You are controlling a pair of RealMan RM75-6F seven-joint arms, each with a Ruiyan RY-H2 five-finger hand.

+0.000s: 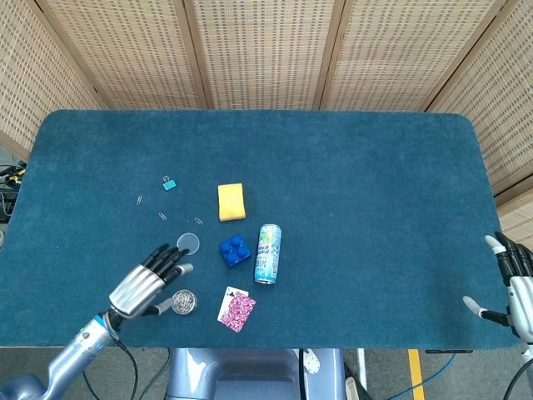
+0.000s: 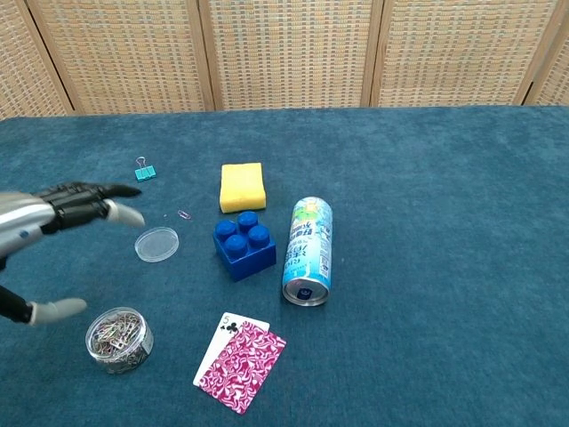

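**Left hand spread out above the jar of paper clips**

From the head view, the left hand (image 1: 148,282) is spread wide and holds nothing. It hangs over the blue table (image 1: 358,192), just left of the little clear jar (image 1: 183,302). The jar is full of paper clips, but they look tiny and blurry here. The jar's round clear lid (image 1: 189,244) lies flat near the fingertips. The right hand (image 1: 512,283) is cut off at the picture's edge; its fingers look apart and empty.

From the chest view, the left hand (image 2: 53,213) is partly cut off. The jar (image 2: 118,339) stands open below it, heaped with silver paper clips. The lid (image 2: 156,244) lies apart, beside the blue toy brick (image 2: 244,245).
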